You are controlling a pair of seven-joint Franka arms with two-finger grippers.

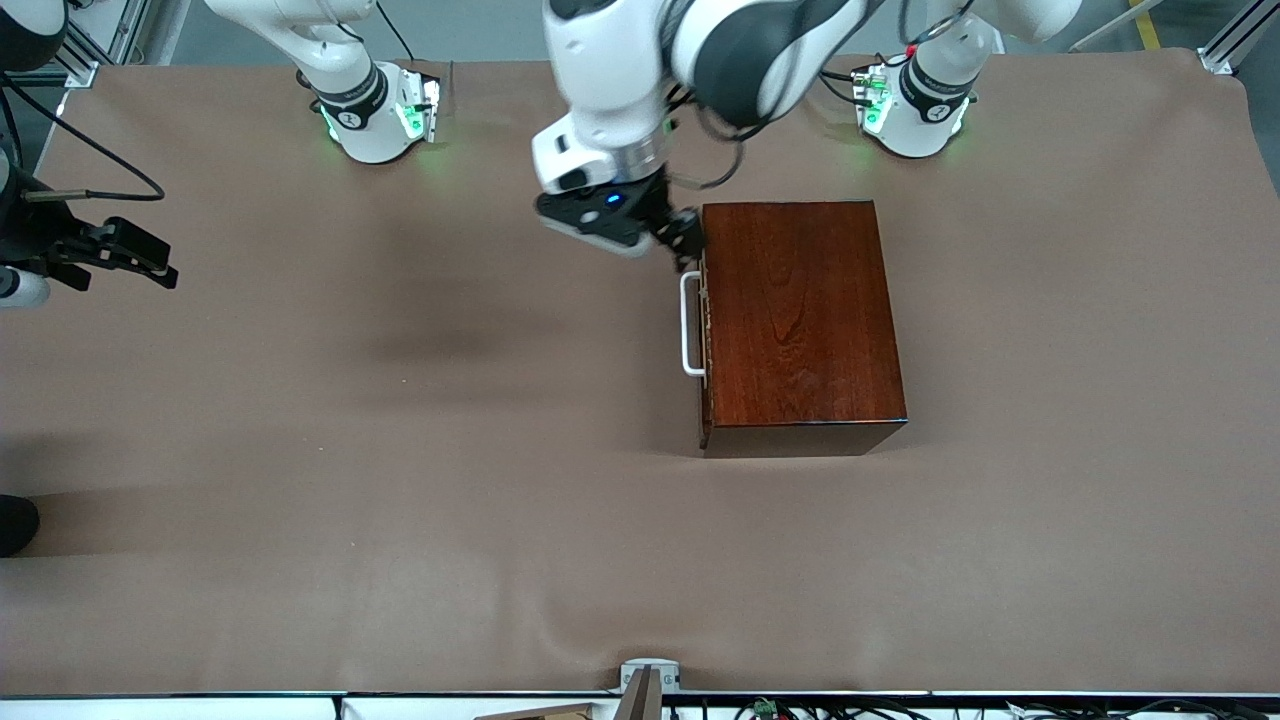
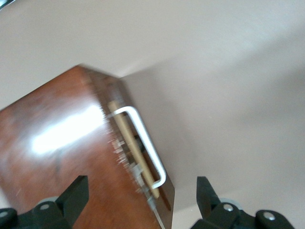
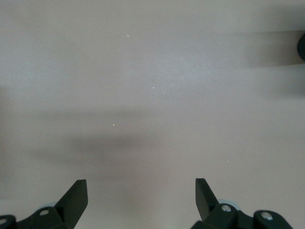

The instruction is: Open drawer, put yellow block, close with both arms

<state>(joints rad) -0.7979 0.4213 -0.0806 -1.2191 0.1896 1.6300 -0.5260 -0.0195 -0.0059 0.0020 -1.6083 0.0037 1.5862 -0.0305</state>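
Here the left gripper (image 1: 688, 240), jaws apart, is poised over the handle (image 1: 690, 325)'s end nearest the bases, the bar running toward the front camera; the right gripper (image 3: 141, 198), jaws apart, waits over bare counter (image 1: 400, 500).

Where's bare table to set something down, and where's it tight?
Bare: table from the drawer's handle toward the right arm's end, under the open right gripper. Tight: the box's corner nearest the bases, where the open left gripper hovers.
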